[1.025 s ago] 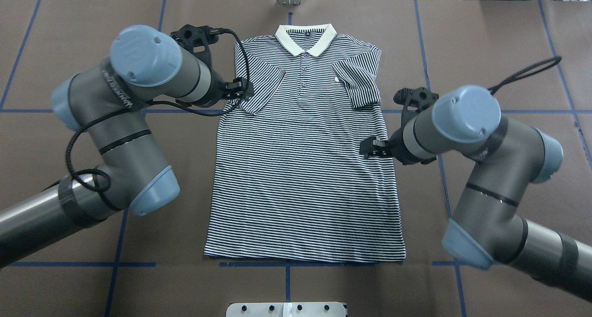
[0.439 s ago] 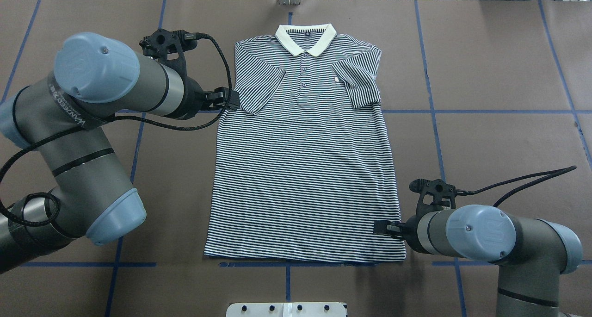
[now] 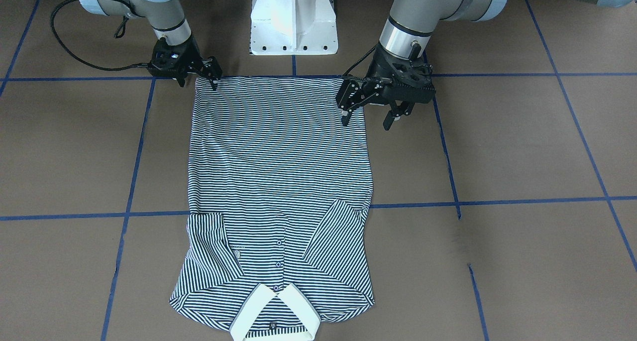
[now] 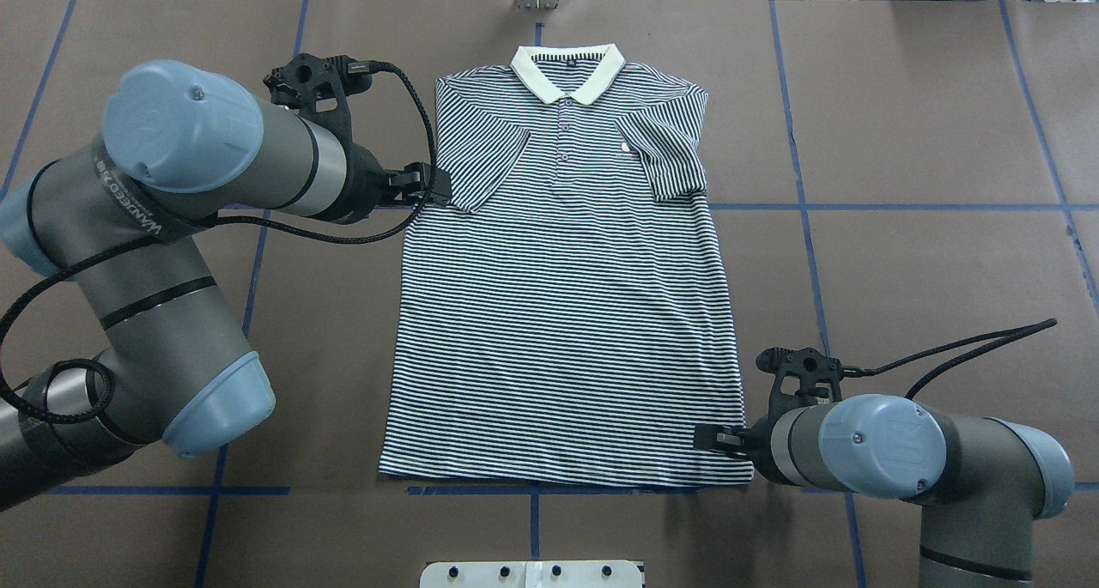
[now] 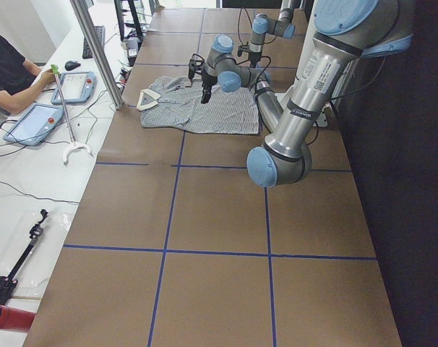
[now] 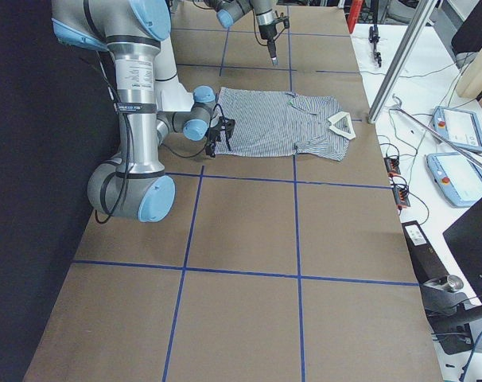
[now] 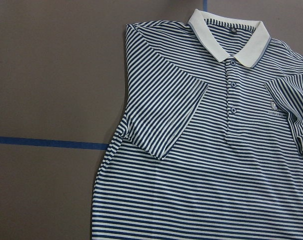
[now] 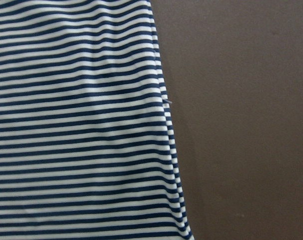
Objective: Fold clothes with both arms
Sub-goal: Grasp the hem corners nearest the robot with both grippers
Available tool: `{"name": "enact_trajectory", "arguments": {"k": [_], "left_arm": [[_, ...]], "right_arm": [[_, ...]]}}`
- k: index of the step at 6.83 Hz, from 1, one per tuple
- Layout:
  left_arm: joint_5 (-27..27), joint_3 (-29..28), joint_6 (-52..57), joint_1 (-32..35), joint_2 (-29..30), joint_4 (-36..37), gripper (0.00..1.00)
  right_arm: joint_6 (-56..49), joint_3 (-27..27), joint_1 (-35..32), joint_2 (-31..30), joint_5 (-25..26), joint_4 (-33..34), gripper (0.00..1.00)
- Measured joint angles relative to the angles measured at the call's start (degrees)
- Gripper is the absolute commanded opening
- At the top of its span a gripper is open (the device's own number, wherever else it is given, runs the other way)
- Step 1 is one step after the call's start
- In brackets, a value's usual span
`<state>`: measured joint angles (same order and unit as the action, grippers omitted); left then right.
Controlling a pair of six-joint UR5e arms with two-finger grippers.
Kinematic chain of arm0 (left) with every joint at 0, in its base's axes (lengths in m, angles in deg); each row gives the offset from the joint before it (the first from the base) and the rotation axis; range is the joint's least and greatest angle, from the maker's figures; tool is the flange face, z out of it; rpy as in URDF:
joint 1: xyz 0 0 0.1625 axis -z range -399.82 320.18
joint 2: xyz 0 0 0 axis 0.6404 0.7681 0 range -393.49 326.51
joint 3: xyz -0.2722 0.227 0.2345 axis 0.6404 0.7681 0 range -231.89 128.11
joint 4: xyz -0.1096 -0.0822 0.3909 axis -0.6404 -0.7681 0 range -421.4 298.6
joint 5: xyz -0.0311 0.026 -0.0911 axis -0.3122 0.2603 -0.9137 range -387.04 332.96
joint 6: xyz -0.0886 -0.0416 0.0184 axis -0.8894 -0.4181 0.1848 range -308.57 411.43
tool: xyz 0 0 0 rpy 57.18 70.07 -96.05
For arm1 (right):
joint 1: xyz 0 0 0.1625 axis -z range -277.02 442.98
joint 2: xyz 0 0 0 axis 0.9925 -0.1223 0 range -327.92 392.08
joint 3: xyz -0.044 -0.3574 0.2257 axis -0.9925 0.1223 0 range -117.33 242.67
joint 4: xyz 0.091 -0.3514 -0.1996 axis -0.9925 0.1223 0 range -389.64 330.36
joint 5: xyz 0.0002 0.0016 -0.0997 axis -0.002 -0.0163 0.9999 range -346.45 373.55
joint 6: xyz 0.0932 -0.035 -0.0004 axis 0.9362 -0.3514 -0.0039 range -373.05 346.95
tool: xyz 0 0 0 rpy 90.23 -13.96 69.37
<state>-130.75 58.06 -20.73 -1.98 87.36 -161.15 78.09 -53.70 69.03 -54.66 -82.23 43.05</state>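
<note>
1 polo shirt (image 4: 558, 313) lies flat and front up in the middle of the table (image 4: 901, 142), collar away from the robot, with its 2 sleeves folded in over the chest. We see the left gripper (image 3: 367, 114), fingers apart, raised beside the left sleeve. The right gripper (image 3: 198, 82), fingers also apart, sits low at the hem corner; whether it touches the cloth we cannot tell.

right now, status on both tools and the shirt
Left tool open, high over shirt. Right tool looks open, low at hem corner. Shirt flat, sleeves folded in. Nothing in the way.
</note>
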Motion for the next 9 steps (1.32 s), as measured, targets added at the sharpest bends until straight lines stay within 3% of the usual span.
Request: {"name": "enact_trajectory", "arguments": {"k": [1, 2, 4, 5, 9], "left_arm": [[0.0, 0.0, 0.0, -0.03, 0.04, -0.02, 1.0], [0.0, 0.02, 0.0, -0.04, 0.1, -0.06, 1.0], [0.11, 0.07, 0.0, -0.04, 0.16, -0.09, 1.0], [0.15, 0.08, 0.02, -0.04, 0.16, -0.09, 1.0], [0.34, -0.08, 0.17, -0.16, -0.28, -0.23, 1.0]], "right_arm": [[0.0, 0.26, 0.2, 0.16, -0.14, 0.06, 1.0], [0.0, 0.48, 0.36, 0.22, -0.26, 0.08, 0.83], [-0.01, 0.65, 0.45, 0.34, -0.77, 0.08, 0.07], [-0.05, 0.64, 0.44, 0.39, -1.29, 0.09, 0.0], [-0.05, -0.42, 0.11, 0.42, -3.83, 1.28, 0.0]]}}
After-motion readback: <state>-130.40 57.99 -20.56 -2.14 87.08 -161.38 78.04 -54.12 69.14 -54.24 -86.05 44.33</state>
